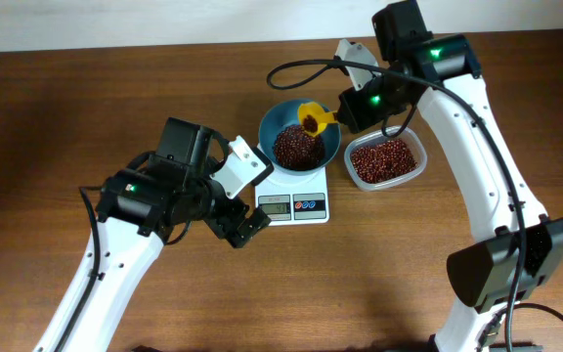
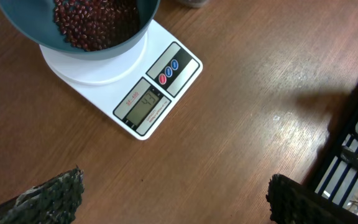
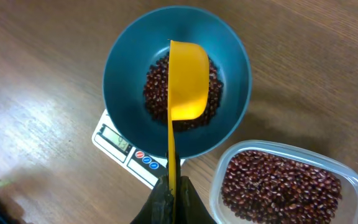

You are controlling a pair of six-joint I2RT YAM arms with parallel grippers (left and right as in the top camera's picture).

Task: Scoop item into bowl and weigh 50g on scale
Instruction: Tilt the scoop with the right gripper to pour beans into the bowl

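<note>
The teal bowl (image 1: pixel 330 145) stands on the white scale (image 1: pixel 296 202) and holds a heap of red-brown beans (image 1: pixel 297 147). My right gripper (image 3: pixel 173 198) is shut on the handle of a yellow scoop (image 3: pixel 187 78), whose cup hangs turned on its side over the bowl (image 3: pixel 120 71). Its inside holds a few beans. My left gripper (image 2: pixel 176 199) is open over bare wood in front of the scale (image 2: pixel 146 107), nothing between its fingers. The display (image 2: pixel 143 107) is lit.
A clear plastic container (image 1: pixel 416 147) with more beans (image 3: pixel 278 186) sits right of the scale. The left arm (image 1: pixel 154 196) leans in from the front left, the right arm (image 1: pixel 477 127) from the right.
</note>
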